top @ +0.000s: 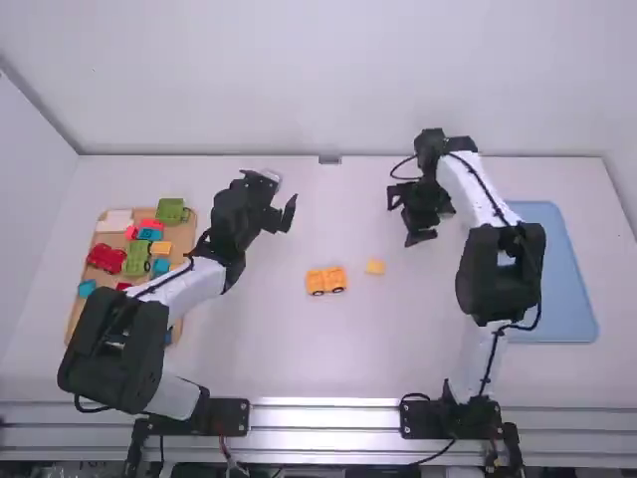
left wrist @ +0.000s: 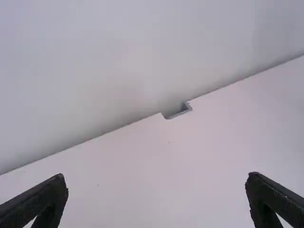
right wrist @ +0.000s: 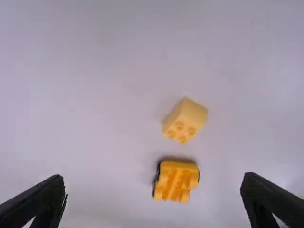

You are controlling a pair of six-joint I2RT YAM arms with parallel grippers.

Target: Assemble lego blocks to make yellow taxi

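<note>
Near the middle of the table, an orange-yellow wheeled car base (top: 326, 281) stands on its wheels; the right wrist view has the same car base (right wrist: 175, 181) low in the middle. A small yellow block (top: 375, 267) lies just right of it, apart; in the right wrist view the yellow block (right wrist: 185, 120) has its studs showing. My left gripper (top: 285, 207) is over the table left of the middle, open and holding nothing, as the left gripper (left wrist: 156, 197) also has it. My right gripper (top: 405, 219) is beyond and right of the yellow block, the right gripper (right wrist: 153, 197) open with nothing between its fingers.
A wooden tray (top: 76, 311) with several coloured blocks and toy vehicles lies at the far left, partly behind the left arm. On the right, a blue tray (top: 572, 289) sits partly behind the right arm. The back wall meets the table edge, which has a small notch (left wrist: 178, 113).
</note>
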